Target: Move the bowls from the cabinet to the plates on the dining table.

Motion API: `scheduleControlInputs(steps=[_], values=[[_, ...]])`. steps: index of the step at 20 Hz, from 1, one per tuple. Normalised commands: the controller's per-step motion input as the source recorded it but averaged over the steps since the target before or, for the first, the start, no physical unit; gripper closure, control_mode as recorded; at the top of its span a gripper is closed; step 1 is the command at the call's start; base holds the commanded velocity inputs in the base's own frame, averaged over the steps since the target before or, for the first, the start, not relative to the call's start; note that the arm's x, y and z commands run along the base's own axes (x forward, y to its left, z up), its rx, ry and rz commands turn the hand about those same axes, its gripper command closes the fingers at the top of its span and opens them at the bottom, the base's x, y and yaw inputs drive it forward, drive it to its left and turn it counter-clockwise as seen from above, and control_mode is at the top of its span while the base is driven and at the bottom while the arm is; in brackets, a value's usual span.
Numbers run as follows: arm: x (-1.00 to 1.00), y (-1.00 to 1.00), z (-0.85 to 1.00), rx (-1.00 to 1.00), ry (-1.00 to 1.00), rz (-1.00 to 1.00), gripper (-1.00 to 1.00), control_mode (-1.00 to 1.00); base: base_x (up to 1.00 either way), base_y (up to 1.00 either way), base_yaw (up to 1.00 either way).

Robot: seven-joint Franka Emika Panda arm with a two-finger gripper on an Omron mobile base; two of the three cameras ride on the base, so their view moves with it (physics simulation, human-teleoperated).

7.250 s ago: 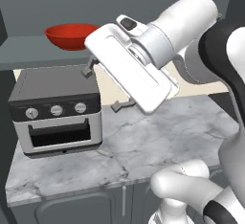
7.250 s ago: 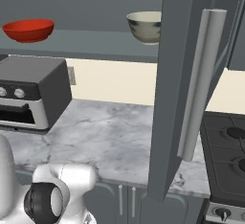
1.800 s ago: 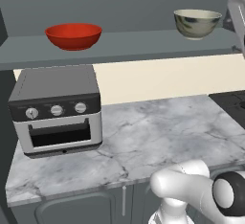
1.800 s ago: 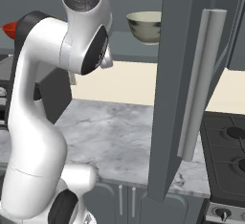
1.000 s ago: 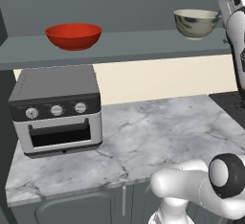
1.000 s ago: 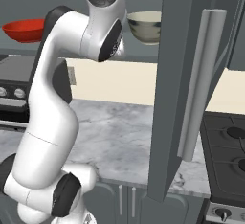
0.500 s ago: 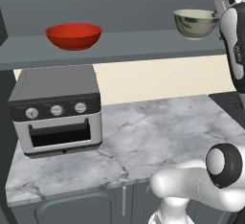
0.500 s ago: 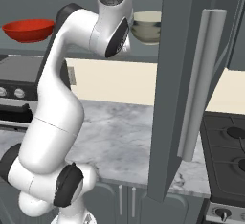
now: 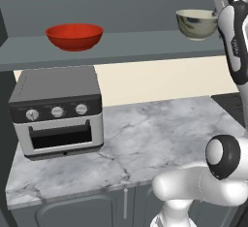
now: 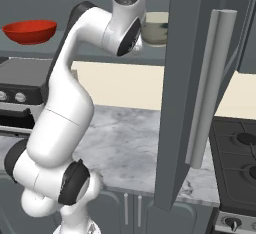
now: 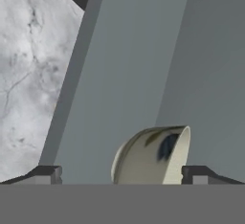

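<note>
The robot's 2-finger tool (image 11: pixel 119 173) stands spread wide and released at the cabinet shelf, its 2 dark fingertips (image 11: pixel 47 173) set on either side of the glossy cream-beige round bowl with the mottled outside (image 11: pixel 152 155). In the hand view the bowl lies between the tips, nearer one of them than the other, and neither tip can be seen touching it. The bowl rests on the flat dark grey cabinet shelf (image 11: pixel 124 74), which runs on away from the tool.

From the left base view, the white arm reaches up at the right edge of the picture and the cream-beige bowl (image 9: pixel 195 23) sits just beside the hand, set back from the near edge of the shelf (image 9: pixel 126 44). From the right base view the same bowl (image 10: pixel 154 28) is partly hidden behind the arm's upper joint and the open dark grey panelled cabinet door with its long vertical silver bar handle (image 10: pixel 192 78).

Well apart from the tool, along the same shelf, stands the plain bright red round bowl (image 9: pixel 74 36), upright and alone. Below the shelf and farther from the tool, a grey-and-silver toaster oven with 3 round knobs (image 9: pixel 57 112) sits on the grey-white veined marble surface (image 9: pixel 155 138). Beyond the open door, at the right of the right base view, is a dark stovetop with round burners (image 10: pixel 240 153).
</note>
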Motion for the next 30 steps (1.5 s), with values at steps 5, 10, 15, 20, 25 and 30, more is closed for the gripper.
scheduleControlInputs(steps=[5, 10, 15, 20, 25, 30], values=[[0.29, -0.11, 0.00, 0.00, 0.00, 0.01, -1.00, -1.00, 0.00, 0.00, 0.00], [0.29, -0.09, -0.02, 0.00, 0.00, 0.01, -1.00, -1.00, 0.00, 0.00, 0.00], [0.30, -0.09, -0.05, 0.00, 0.00, 0.02, -1.00, -1.00, 0.00, 0.00, 0.00], [0.28, -0.09, -0.05, 0.00, 0.00, 0.02, -1.00, -1.00, 0.00, 0.00, 0.00], [0.29, -0.08, -0.03, 0.00, 0.00, 0.02, -1.00, -1.00, 0.00, 0.00, 0.00], [0.28, -0.08, -0.04, 0.00, 0.00, 0.02, -1.00, -1.00, 0.00, 0.00, 0.00]])
